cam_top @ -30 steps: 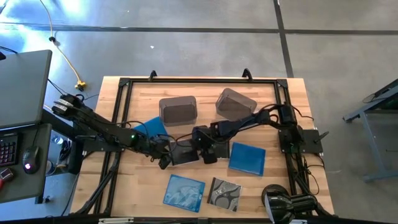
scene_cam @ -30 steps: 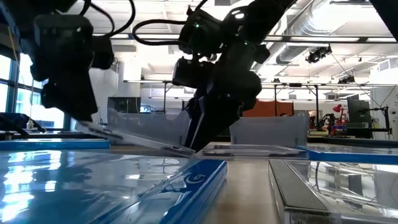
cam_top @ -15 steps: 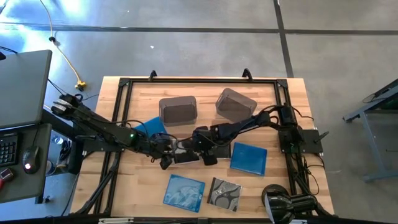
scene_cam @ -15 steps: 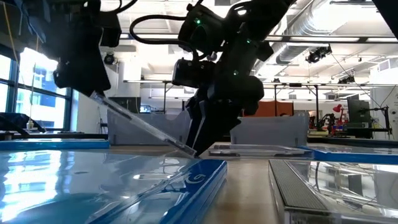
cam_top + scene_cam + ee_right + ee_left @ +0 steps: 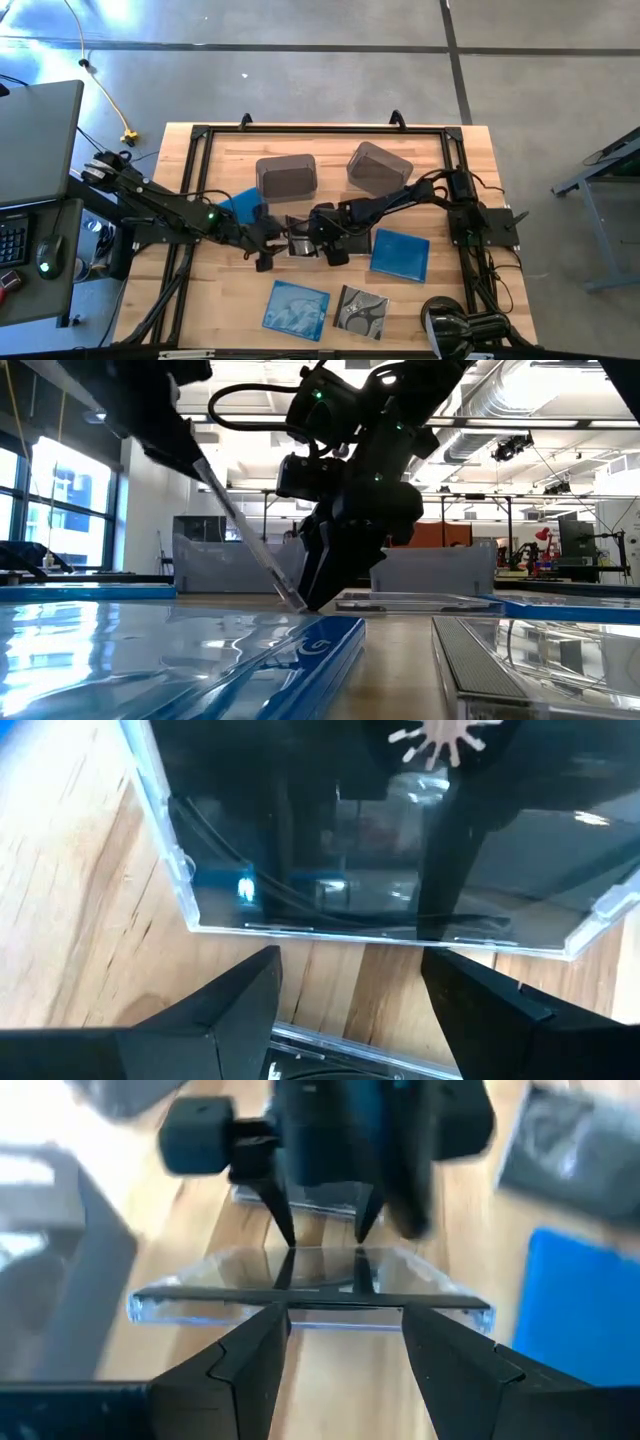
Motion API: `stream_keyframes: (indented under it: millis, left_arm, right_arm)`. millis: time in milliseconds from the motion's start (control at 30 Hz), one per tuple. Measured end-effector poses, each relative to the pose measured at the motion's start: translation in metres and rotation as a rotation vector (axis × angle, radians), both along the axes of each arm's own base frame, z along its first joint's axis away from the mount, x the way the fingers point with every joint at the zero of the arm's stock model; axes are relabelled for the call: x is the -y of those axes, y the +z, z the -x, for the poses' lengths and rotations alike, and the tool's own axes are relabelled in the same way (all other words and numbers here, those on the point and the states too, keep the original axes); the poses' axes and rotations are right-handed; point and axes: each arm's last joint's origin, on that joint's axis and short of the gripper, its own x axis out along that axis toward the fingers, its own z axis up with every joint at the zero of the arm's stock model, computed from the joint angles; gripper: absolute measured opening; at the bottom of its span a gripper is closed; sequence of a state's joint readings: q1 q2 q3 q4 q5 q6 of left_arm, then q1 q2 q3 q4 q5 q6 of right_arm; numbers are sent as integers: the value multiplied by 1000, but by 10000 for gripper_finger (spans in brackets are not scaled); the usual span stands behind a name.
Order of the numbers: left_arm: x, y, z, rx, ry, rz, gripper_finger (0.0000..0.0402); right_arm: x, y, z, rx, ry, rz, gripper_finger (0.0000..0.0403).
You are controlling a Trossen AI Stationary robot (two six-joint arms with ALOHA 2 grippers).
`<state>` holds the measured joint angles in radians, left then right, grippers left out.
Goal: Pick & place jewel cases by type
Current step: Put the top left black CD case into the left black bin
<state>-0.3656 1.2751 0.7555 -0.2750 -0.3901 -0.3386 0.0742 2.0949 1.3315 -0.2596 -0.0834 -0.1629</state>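
A: At mid-surface, left gripper and right gripper meet on a clear-fronted dark jewel case, tipped up on edge.
B: Fingers?
A: Left's stand apart against its raised edge. Right's spread wide, at its lower edge; grip unclear.
B: Progress?
A: Both bins look empty; blue case, cloud case, silvery case unsorted.

Count of items on the table, high view

We count six jewel cases, two grey bins at upper centre, and two arms.
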Motion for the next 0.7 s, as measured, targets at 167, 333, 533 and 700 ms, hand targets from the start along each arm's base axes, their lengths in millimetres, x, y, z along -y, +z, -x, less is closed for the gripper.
stream_keyframes:
  millis: [167, 333, 533, 700]
  left_arm:
    - [0, -2, 0, -40, -166, -178, 200]
    - [1, -3, 1, -71, -279, -285, 200]
    - [1, -3, 0, -77, -327, -349, 200]
    - [1, -2, -1, -66, -335, -370, 200]
  right_arm:
    - [0, 0, -1, 6, 2, 1, 244]
    - [0, 0, -1, 10, 5, 1, 244]
    - [0, 0, -1, 9, 3, 0, 244]
    - [0, 0, -1, 12, 2, -1, 244]
